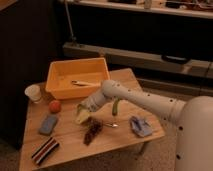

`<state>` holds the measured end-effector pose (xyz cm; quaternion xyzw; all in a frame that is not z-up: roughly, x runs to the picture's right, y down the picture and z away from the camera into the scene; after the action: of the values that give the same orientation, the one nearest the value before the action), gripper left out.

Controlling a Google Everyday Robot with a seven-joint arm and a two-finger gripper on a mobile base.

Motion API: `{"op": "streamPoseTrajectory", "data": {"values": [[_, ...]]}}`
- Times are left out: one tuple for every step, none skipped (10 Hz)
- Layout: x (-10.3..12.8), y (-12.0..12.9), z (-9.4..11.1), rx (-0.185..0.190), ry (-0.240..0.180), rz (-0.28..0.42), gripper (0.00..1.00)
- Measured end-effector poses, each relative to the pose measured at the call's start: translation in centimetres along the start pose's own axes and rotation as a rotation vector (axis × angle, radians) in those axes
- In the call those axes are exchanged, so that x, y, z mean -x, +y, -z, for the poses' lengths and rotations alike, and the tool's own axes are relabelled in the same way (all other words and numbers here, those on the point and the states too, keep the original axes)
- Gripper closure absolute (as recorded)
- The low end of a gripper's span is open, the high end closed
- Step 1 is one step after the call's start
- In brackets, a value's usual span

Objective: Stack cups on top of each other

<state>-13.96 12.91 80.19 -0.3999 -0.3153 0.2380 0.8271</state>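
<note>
Beside the bin, jaws grip yellow-green cup

The gripper hangs mid-table at the yellow-green cup. The orange bin blocks twelve o'clock, a red ball nine, a dark bunch five. Seven o'clock lies open.

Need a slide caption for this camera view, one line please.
Gripper at the yellow-green cup; the white cup stands apart at the table edge.
</note>
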Motion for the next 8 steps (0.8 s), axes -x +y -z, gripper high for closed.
{"op": "streamPoseTrajectory", "data": {"values": [[-0.12, -0.05, 0.1, -0.002, 0.0, -0.002, 0.2], [-0.16, -0.07, 0.08, -0.001, 0.0, -0.003, 0.2], [-0.14, -0.04, 0.03, 0.0, 0.0, -0.002, 0.2], [-0.15, -0.04, 0.03, 0.0, 0.0, -0.002, 0.2], [-0.13, -0.02, 0.0, 0.0, 0.0, -0.002, 0.2], [-0.14, -0.02, -0.02, 0.0, 0.001, -0.002, 0.2], [-0.15, -0.03, -0.01, 0.0, 0.001, -0.002, 0.2], [-0.15, 0.0, -0.05, 0.001, 0.001, -0.002, 0.2]]}}
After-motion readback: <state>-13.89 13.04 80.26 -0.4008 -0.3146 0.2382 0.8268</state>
